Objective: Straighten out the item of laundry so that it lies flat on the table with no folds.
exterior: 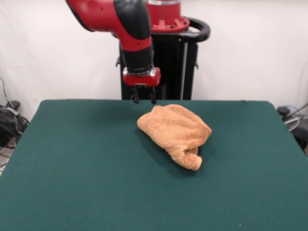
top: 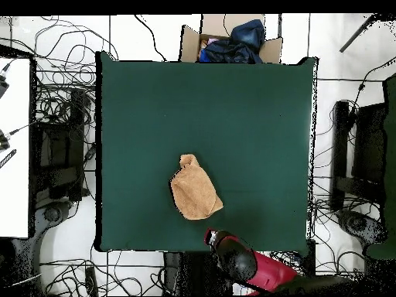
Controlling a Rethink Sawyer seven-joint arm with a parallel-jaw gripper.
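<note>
The item of laundry [exterior: 175, 132] is an orange-tan terry towel, bunched and folded over itself in a rounded heap on the dark green table [exterior: 72, 163]. One end is rolled into a thick lump toward the table's front. From above, the towel [top: 194, 189] lies a little below the middle of the table [top: 255, 116]. My gripper [exterior: 144, 98] hangs in the air above the table's far edge, up and to the left of the towel, not touching it. Its two short dark fingers point down, stand apart and hold nothing. In the overhead view only the red and black arm [top: 236, 259] shows.
A cardboard box [top: 232, 40] with dark cloth in it stands off the table's edge opposite the robot. Cables cover the floor on both sides of the table. The black pedestal [exterior: 175, 62] stands behind the gripper.
</note>
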